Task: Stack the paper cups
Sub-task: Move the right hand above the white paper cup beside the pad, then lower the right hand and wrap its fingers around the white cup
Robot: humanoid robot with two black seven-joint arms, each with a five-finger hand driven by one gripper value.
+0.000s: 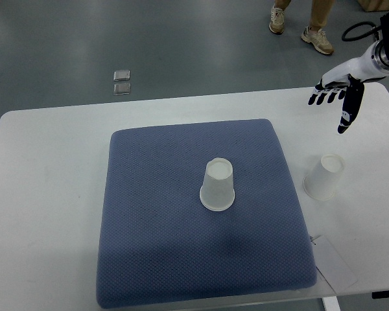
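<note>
Your right hand (335,97) hangs in the upper right of the frame, above the far right part of the white counter (52,194), fingers spread and pointing down, holding nothing. Left arm is not in the picture. Two paper cups are in play, both standing upside down with the wide mouth on the surface. The first cup (218,185) sits near the centre of the blue mat (149,259), which covers the middle of the counter. The second cup (324,176) stands on bare counter just right of the mat's edge, right of centre in the frame and below your hand, well apart from the first. Nothing is stacked yet, so the step in hand looks like the approach to the second cup, the nearer one. Next move, as a judgement: bring the hand down the frame over that cup, close around its side wall lightly enough not to crush the paper, lift it clear, carry it left over the mat, and lower it squarely onto the first cup so the two nest. Thin walls and a light body mean it may tip or skid if touched off-centre. A person's shoes (301,29) show on the floor at the top of the frame.
</note>
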